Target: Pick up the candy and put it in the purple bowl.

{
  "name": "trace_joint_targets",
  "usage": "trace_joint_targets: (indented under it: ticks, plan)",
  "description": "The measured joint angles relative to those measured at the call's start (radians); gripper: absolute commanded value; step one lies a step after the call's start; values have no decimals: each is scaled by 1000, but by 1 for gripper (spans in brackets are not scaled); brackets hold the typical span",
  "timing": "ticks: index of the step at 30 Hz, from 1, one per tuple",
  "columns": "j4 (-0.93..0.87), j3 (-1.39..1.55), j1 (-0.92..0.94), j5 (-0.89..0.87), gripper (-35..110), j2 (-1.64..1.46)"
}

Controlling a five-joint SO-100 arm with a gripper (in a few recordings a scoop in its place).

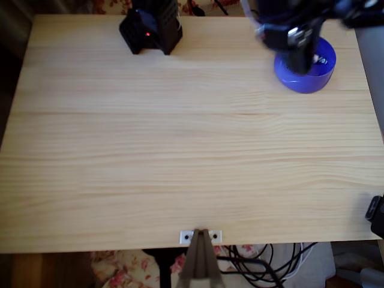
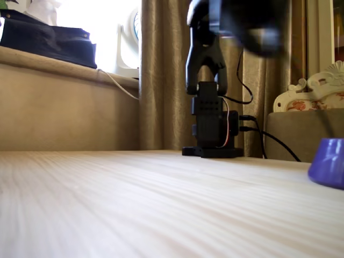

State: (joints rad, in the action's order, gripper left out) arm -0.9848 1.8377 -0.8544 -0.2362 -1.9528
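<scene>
The purple bowl [image 1: 306, 77] stands at the table's far right corner in the overhead view, and its edge shows at the right border of the fixed view [image 2: 329, 167]. My dark gripper [image 1: 303, 60] hangs over the bowl's left half, blurred by motion. Its fingers cannot be made out, so open or shut is unclear. A tiny pale speck [image 1: 321, 60] lies inside the bowl just right of the gripper; it looks like the candy, but it is too small to be sure.
The arm's black base [image 1: 151, 29] sits at the table's far edge, also seen in the fixed view [image 2: 211, 129]. The wooden table [image 1: 180, 150] spreads wide in front. A black object [image 1: 376, 215] pokes in at the right edge.
</scene>
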Motion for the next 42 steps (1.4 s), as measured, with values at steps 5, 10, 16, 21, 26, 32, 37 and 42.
trace_joint_targets:
  ticks: [5,10,16,21,26,32,37,42]
  plan:
    - [-41,44,216,64,0,-43]
    - [-43,230,410,75,0,-166]
    - [-43,463,571,78,0,-345]
    - [-17,723,706,78,0,-606]
    - [-14,900,836,124,0,-828]
    - [2,1015,874,140,0,-968]
    - [3,1103,876,117,0,-1074]
    - [-5,1149,882,101,0,-1164]
